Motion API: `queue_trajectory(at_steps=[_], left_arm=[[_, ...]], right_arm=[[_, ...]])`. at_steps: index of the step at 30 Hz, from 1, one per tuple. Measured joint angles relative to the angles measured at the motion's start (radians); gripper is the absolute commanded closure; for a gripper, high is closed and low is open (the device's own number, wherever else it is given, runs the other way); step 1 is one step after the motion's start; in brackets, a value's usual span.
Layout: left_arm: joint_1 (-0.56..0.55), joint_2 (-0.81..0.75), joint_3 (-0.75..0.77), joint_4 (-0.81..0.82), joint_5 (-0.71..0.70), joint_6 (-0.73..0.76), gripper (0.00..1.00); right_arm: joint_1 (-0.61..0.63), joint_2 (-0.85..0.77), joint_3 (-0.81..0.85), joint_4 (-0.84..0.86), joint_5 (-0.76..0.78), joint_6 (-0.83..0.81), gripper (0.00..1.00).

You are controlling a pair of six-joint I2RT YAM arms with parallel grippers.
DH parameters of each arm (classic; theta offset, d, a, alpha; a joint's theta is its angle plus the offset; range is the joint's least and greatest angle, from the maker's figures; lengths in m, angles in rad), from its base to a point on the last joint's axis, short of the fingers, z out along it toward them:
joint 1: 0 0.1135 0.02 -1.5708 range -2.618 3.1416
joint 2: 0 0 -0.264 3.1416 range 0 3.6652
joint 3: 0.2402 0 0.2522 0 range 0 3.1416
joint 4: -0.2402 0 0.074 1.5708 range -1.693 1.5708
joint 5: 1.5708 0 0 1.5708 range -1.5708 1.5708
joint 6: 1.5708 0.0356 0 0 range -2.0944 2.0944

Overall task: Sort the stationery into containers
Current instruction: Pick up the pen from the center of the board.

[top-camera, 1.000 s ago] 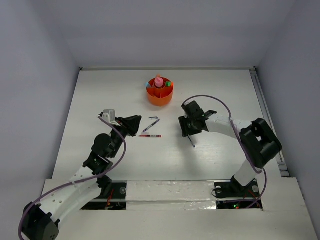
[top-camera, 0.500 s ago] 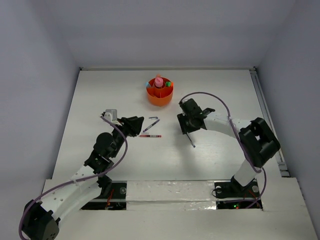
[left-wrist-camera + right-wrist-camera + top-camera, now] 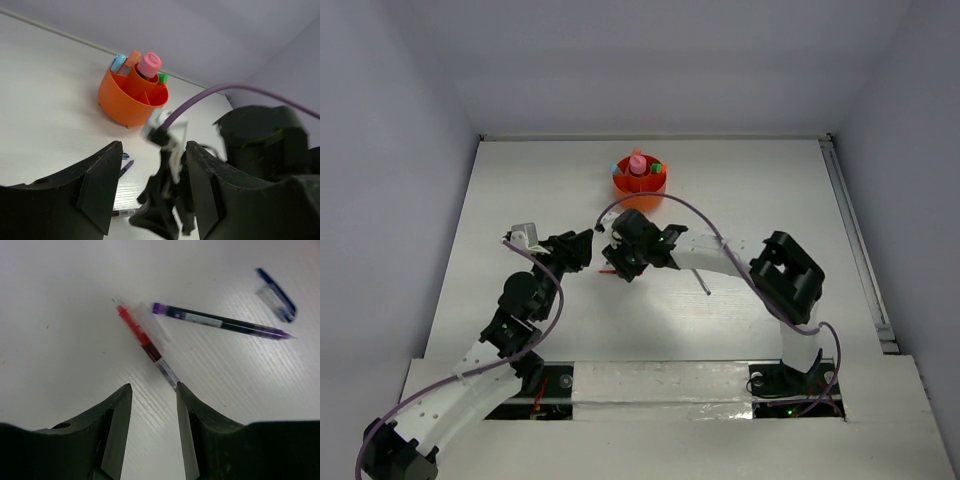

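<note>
Stationery lies in two places on the white counter (image 3: 520, 200). Some pieces stand in the round orange plastic cup with inner dividers (image 3: 117, 97) near the far edge: a stubby pink bottle-like piece (image 3: 149, 65) in the central compartment, a light-blue marker (image 3: 118, 62) at one side of it and a green marker (image 3: 162, 78) at the other. The rest lies loose nearer the arms: a thin red pen with a clear cap (image 3: 142, 337), a dark pen with purple ends (image 3: 220, 322) just beside it and angled away, and a short blue pen cap (image 3: 275, 295) near that pen's tip. A thin dark pen (image 3: 704, 284) lies apart, to the right.

The right end effector (image 3: 153, 387) is over the red pen, jaws apart and gripping nothing; the pen's printed end lies just by one fingertip (image 3: 179, 386). The left end effector (image 3: 154, 150) is close beside it on the left, jaws also apart and empty, facing the right wrist and the cup beyond.
</note>
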Motion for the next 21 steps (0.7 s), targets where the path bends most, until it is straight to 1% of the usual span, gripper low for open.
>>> queue_trajectory(at_steps=[4, 17, 21], left_arm=[[0.0, -0.005, 0.0, -0.012, -0.023, 0.001, 0.49], [0.0, -0.005, 0.0, -0.017, -0.029, 0.002, 0.49], [0.0, -0.006, 0.0, -0.018, -0.029, 0.002, 0.49]], right_arm=[[0.028, 0.079, 0.019, -0.013, -0.004, -0.042, 0.54], [0.009, 0.109, 0.069, -0.039, -0.009, -0.115, 0.54], [0.01, 0.14, 0.079, -0.047, -0.026, -0.122, 0.6]])
